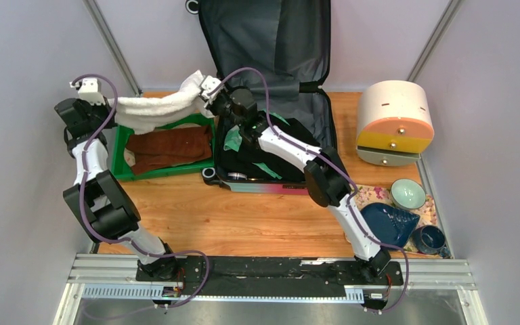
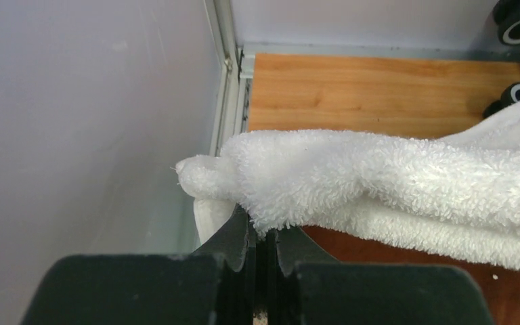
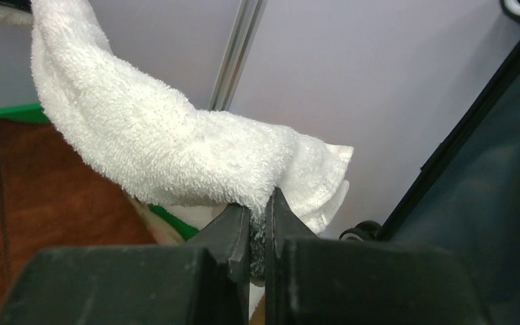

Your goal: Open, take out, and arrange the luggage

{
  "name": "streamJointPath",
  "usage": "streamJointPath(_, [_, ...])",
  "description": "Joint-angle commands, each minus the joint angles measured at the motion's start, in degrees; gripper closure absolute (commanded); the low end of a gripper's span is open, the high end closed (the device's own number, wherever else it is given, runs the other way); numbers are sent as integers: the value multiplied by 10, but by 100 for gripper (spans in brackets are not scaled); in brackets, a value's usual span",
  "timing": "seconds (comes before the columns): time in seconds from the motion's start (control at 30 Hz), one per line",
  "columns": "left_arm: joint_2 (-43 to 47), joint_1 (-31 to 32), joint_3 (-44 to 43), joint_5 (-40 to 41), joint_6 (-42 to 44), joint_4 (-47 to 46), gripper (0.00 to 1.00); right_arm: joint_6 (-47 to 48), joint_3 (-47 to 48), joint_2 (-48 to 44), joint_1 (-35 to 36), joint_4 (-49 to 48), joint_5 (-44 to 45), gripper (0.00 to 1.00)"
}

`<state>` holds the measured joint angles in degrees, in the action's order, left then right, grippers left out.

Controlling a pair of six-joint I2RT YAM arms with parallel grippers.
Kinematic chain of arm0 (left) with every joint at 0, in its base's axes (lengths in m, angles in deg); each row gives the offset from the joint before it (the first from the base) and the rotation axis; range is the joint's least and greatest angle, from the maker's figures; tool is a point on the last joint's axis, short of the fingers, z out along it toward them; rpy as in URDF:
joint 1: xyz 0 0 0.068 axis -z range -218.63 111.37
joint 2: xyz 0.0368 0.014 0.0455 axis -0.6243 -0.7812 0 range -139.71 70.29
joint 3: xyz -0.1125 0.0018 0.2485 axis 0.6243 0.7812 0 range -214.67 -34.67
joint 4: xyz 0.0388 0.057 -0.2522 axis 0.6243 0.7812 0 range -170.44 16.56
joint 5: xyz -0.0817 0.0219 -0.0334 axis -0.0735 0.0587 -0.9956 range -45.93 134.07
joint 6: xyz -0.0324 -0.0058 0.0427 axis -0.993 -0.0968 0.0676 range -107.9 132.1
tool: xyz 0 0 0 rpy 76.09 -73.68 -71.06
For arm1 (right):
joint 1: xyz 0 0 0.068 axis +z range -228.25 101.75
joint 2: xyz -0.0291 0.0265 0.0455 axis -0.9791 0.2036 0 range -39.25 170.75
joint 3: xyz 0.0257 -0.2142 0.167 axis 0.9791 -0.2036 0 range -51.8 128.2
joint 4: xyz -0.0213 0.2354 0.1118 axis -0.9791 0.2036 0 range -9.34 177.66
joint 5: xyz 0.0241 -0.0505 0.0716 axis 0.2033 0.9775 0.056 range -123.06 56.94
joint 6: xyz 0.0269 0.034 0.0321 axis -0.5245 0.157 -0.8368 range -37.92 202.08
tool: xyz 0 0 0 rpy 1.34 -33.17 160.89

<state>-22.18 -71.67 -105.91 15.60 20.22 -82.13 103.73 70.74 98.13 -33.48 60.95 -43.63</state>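
The luggage point(image 1: 271, 40) lies open at the back centre, its dark grey lid leaning on the wall. Its base point(image 1: 318, 122) holds dark and green clothes. A white towel point(image 1: 156, 108) hangs stretched between both grippers, above the green tray point(image 1: 118, 162). My left gripper point(image 1: 112, 105) is shut on the towel's left end point(image 2: 379, 176), its tips point(image 2: 263, 227) pinching the pile. My right gripper point(image 1: 206, 95) is shut on the right end point(image 3: 162, 149), with terry squeezed between the tips point(image 3: 259, 203). The luggage lining point(image 3: 501, 169) shows at the right of the right wrist view.
A brown cloth point(image 1: 172, 149) lies in the green tray. A cream-and-orange round container point(image 1: 394, 122) stands at the back right. A pale green bowl point(image 1: 407, 193), a blue plate point(image 1: 387, 223) and a dark cup point(image 1: 430, 238) sit at the front right. Walls close both sides.
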Motion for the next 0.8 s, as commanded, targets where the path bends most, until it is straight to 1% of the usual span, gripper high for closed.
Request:
streamJointPath(0.0, [22, -6, -18, -13, -9, -102, 100, -21, 27, 22, -8, -172, -2, 100])
streamJointPath(0.03, [31, -6, 13, -9, -2, -116, 100, -16, 16, 24, -7, -185, -7, 100])
streamJointPath(0.07, [41, -7, 33, -9, 24, -120, 100, -15, 8, 26, -7, -185, -15, 100])
streamJointPath(0.1, [57, -8, 50, -18, 44, -117, 100, -14, -7, 25, -8, -182, -36, 100])
streamJointPath(0.13, [64, -7, 86, -27, 91, -99, 100, -16, -33, 23, -7, -179, -50, 100])
streamJointPath(0.17, [69, -8, 108, -40, 115, -95, 100, -14, -46, 23, -7, -173, -66, 100])
streamJointPath(0.2, [77, -9, 129, -40, 137, -90, 100, -12, -55, 21, -6, -163, -98, 100])
streamJointPath(0.23, [78, -9, 163, -41, 179, -74, 100, -7, -63, 20, -5, -137, -115, 100])
streamJointPath(0.27, [77, -8, 174, -40, 201, -60, 100, -1, -75, 19, -5, -123, -133, 100])
streamJointPath(0.33, [70, -8, 200, -33, 244, -31, 100, 12, -77, 17, -4, -63, -181, 100])
streamJointPath(0.4, [61, -9, 207, -24, 268, -10, 100, 29, -75, 15, -3, -10, -222, 100])
streamJointPath(0.43, [55, -8, 200, -25, 296, 37, 100, 36, -74, 13, -3, 10, -235, 100])
streamJointPath(0.47, [46, -9, 192, -24, 302, 54, 100, 50, -73, 10, -3, 30, -247, 100])
streamJointPath(0.5, [41, -9, 184, -21, 307, 72, 99, 59, -65, 10, -3, 76, -269, 100])
streamJointPath(0.53, [34, -9, 161, -18, 322, 113, 97, 66, -60, 8, -3, 98, -277, 99])
streamJointPath(0.57, [22, -9, 146, -13, 327, 135, 90, 72, -53, 6, -3, 122, -284, 96])
streamJointPath(0.6, [15, -9, 131, -13, 334, 157, 85, 96, -36, 4, -3, 179, -310, 92])
streamJointPath(0.63, [10, -9, 99, -11, 340, 197, 79, 111, -26, 3, -3, 213, -325, 81])
streamJointPath(0.67, [-2, -9, 82, -12, 343, 217, 67, 125, -19, -1, -4, 238, -339, 75])
streamJointPath(0.7, [-7, -11, 65, -17, 344, 236, 63, 144, -5, -3, -3, 283, -360, 70])
streamJointPath(0.73, [-13, -11, 32, -19, 345, 271, 58, 153, 1, -4, -2, 302, -369, 56])
streamJointPath(0.77, [-23, -12, 15, -26, 343, 288, 52, 160, 5, -11, -2, 319, -377, 49])
